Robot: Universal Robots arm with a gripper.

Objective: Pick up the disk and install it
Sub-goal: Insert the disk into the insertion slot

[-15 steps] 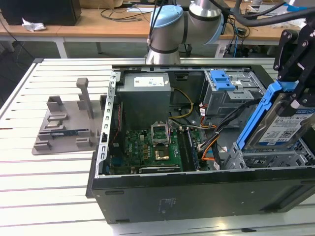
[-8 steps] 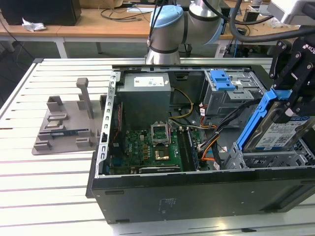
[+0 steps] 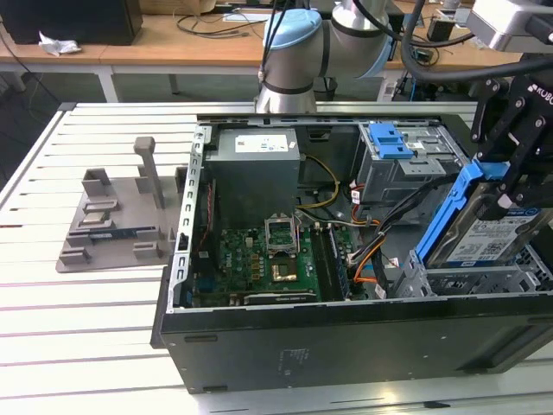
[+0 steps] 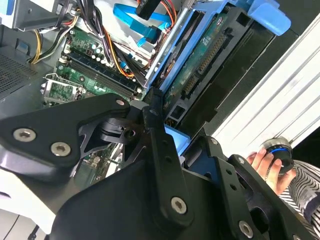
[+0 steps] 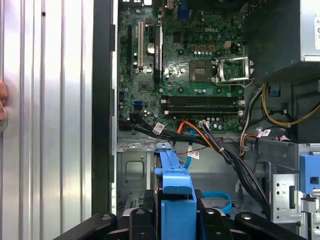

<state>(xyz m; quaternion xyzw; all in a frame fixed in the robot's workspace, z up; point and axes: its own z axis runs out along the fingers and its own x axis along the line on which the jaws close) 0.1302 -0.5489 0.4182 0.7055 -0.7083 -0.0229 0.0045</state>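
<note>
At nine o'clock in the exterior view a grey fixture lies on the slatted counter. The open computer case sits centre. At three o'clock the fingers are clamped on the disk by its blue carrier, holding it tilted over the case's drive bay.

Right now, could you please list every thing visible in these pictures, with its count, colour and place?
disk: one, silver with blue carrier, held tilted above the case's end at the exterior view's right.
computer case: one, black, open, on the table.
motherboard: one, green, inside the case.
power supply: one, grey, inside the case.
fixture: one, grey, on the table at the exterior view's left.
table: one, white, slatted.
person's hand: one, near the table, in the second wrist view.
arm: one, grey and light blue, behind the case.
gripper: one, black, shut on the disk's carrier.
</note>
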